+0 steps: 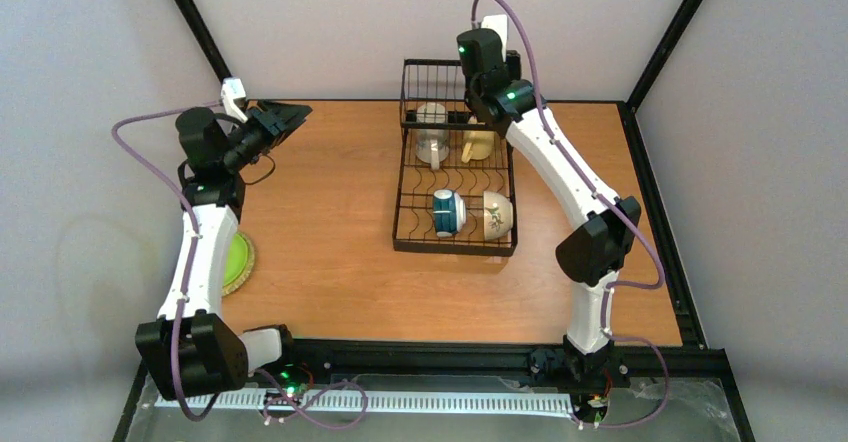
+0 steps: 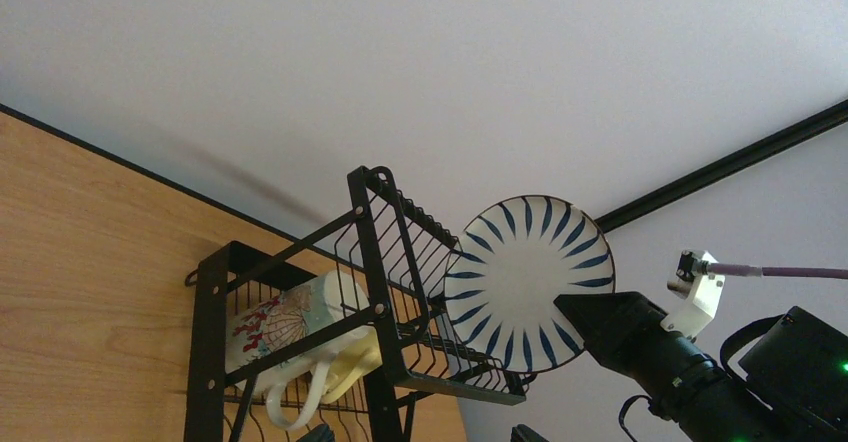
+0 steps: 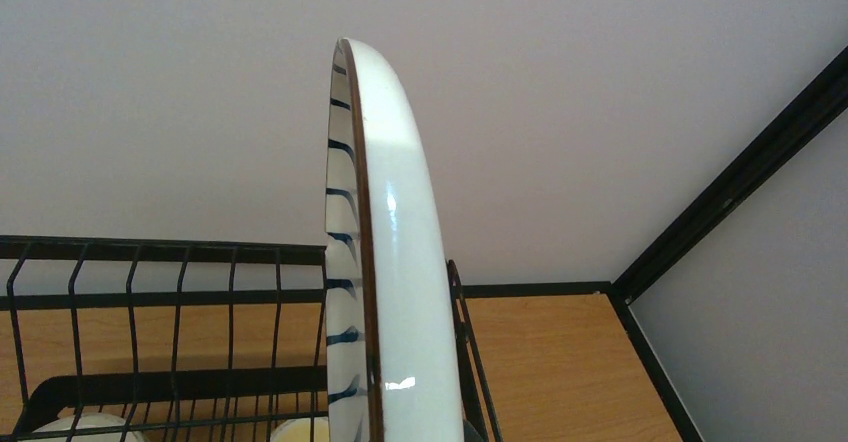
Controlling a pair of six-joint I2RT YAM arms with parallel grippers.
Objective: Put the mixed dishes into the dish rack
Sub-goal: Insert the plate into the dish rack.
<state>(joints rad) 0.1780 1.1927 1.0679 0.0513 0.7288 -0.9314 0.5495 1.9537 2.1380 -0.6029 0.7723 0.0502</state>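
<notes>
Above the wooden tabletop (image 1: 330, 202), our right pincer (image 2: 583, 314) clamps the striped plate (image 2: 528, 282) upright over the far end of the rack (image 1: 455, 247). Next it likely needs lowering into a slot. The left pincer (image 1: 288, 117) gapes empty, well left of the rack.

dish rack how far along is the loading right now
Done: the cream mug, yellow mug, teal-and-white cup and cream bowl sit in the dish rack. In hand: the right gripper holds the striped plate on edge by the rack's tall far end. Still to go: the lime-green plate lies on the table beside the left arm; the left gripper is open and empty.
</notes>
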